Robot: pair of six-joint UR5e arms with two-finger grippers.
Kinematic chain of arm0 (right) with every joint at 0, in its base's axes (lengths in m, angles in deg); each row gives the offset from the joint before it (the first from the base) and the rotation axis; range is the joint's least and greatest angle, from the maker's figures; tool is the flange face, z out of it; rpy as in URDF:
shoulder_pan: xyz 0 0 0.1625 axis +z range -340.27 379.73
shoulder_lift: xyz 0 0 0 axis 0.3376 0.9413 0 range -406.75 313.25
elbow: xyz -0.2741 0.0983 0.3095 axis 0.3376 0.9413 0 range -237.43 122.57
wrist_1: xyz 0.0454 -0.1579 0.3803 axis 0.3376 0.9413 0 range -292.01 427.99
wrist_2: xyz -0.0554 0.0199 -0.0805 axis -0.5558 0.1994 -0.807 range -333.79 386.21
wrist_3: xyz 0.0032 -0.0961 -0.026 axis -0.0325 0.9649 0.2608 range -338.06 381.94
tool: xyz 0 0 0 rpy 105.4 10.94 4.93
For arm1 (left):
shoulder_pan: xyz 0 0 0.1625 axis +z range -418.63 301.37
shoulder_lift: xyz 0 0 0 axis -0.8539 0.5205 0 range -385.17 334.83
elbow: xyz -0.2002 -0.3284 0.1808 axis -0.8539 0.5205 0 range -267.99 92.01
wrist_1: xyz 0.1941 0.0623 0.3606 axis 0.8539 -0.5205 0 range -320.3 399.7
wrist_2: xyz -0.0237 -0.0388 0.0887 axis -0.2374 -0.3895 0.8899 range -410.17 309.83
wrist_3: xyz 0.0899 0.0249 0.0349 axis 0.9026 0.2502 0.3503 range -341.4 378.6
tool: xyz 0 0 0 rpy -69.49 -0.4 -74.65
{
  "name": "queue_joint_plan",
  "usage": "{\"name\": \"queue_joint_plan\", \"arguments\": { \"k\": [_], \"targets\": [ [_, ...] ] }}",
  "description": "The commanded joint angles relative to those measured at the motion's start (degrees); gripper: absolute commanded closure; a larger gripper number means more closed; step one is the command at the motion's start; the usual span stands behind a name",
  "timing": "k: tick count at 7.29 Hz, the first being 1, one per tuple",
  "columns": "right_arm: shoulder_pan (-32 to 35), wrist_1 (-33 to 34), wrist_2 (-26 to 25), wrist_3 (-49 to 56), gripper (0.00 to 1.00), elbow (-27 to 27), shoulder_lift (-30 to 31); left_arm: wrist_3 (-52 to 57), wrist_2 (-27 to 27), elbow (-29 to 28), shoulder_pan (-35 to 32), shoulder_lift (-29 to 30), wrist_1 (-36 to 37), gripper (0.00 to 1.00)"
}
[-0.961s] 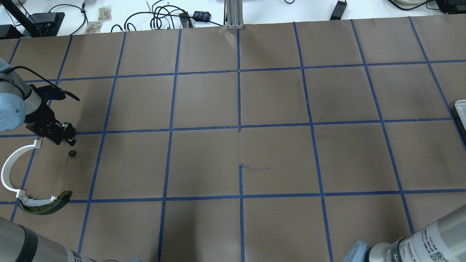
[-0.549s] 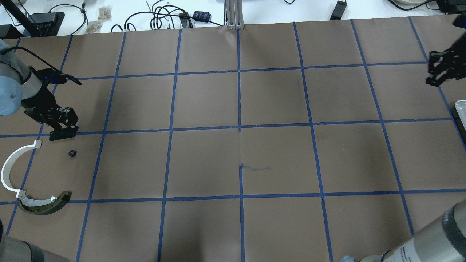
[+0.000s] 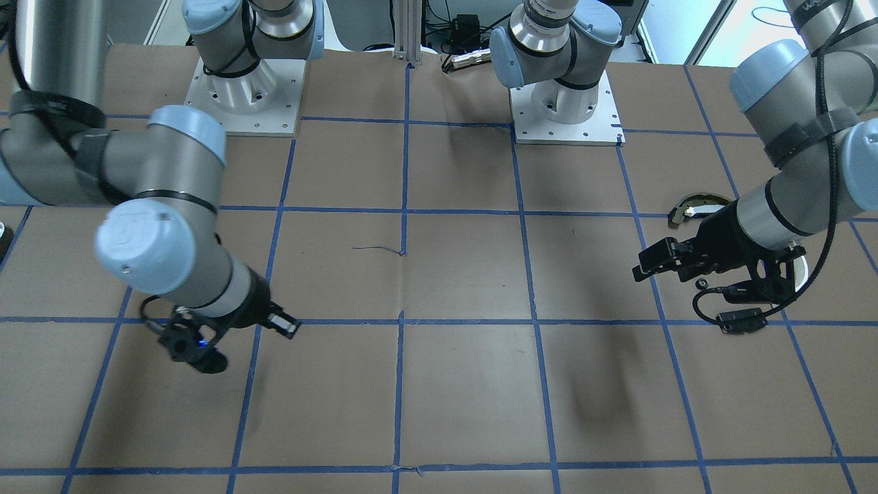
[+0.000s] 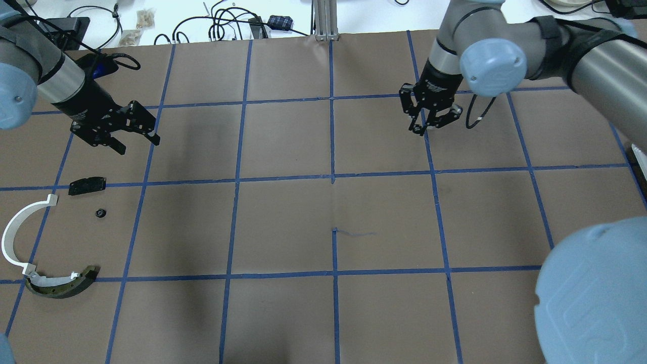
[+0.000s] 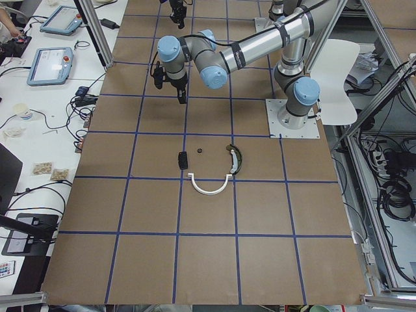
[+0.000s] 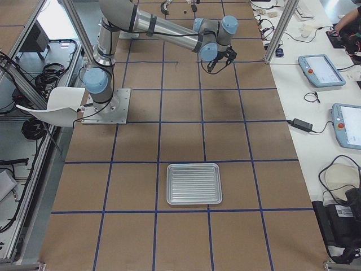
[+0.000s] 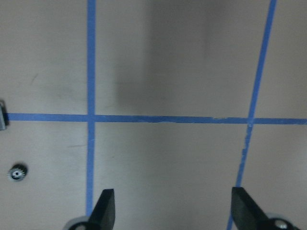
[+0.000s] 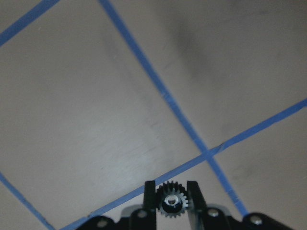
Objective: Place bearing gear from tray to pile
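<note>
At the near left of the counter [image 4: 283,227], the thin white curved plastic arc [image 4: 6,240], the dark curved piece with pale trim [image 4: 60,290] and a small dark toothed gear [image 4: 100,213] are found unmoved. The small flat black plate [image 4: 87,185] is now left lying free beside them. Farther off, the left tool [image 4: 140,146] has been lifted away, spread wide and empty. Farthest, the right tool [image 4: 423,129] has been swung in from the right edge. Only in its wrist view is the small metal-hubbed bearing gear [image 8: 172,201] seen pinched between the closed fingers, so the carry toward those parts is judged under way. Only the right-end view shows the ribbed metal tray [image 6: 193,183].
</note>
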Motion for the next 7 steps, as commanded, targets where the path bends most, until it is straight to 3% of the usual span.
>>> {"name": "queue_joint_plan", "arguments": {
  "k": [1, 4, 5, 6, 7],
  "targets": [
    [10.48, 5.71, 3.21, -12.77, 1.00, -2.36, -1.33, -2.09, -4.39, 0.39, -0.81, -0.25, 1.34, 0.00],
    [17.80, 9.65, 3.21, -19.99, 0.99, -3.68, -6.94, -13.61, -5.17, 0.48, -3.87, 0.63, 1.35, 0.00],
    [18.26, 10.90, 3.13, -22.29, 0.62, -3.60, -7.31, -17.46, -4.91, 0.30, -5.90, 0.54, 1.70, 0.00],
    [18.70, 10.82, 1.82, -22.31, 0.03, -3.60, -6.87, -17.49, -4.47, 0.39, -7.05, 0.37, 2.66, 0.00],
    [17.66, 10.82, 1.72, -21.27, 0.00, -3.60, -5.83, -17.15, 1.36, 0.74, -7.67, 0.80, 3.19, 0.00]
  ]
}}
